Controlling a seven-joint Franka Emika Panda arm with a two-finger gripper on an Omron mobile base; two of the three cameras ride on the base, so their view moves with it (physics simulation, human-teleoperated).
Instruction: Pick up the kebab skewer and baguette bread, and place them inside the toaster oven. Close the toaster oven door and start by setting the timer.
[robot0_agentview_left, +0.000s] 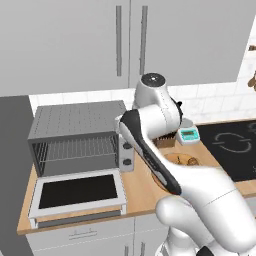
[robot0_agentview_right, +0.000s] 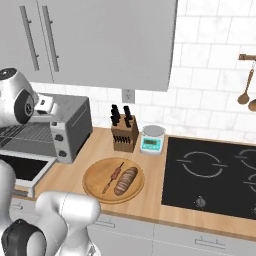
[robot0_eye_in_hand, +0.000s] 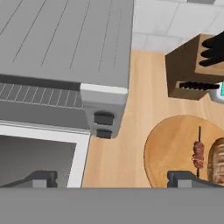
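Note:
The kebab skewer (robot0_agentview_right: 112, 178) and the baguette bread (robot0_agentview_right: 126, 181) lie side by side on a round wooden board (robot0_agentview_right: 95, 187), to the right of the toaster oven (robot0_agentview_right: 70, 125). The toaster oven door (robot0_agentview_left: 77, 192) is dropped open, showing the wire rack (robot0_agentview_left: 80, 147). From the hand view, my gripper (robot0_eye_in_hand: 113, 179) hangs open and empty high above the counter, between the oven's knob panel (robot0_eye_in_hand: 104, 119) and the board (robot0_eye_in_hand: 170, 148). The skewer (robot0_eye_in_hand: 199, 153) and the baguette (robot0_eye_in_hand: 217, 159) lie at that view's right edge.
A knife block (robot0_agentview_right: 124, 132) and a small kitchen scale (robot0_agentview_right: 152, 138) stand behind the board. A black cooktop (robot0_agentview_right: 215, 172) takes up the right of the counter. Wall cabinets (robot0_agentview_right: 100, 40) hang overhead. Utensils (robot0_agentview_right: 245, 92) hang on the tiled wall.

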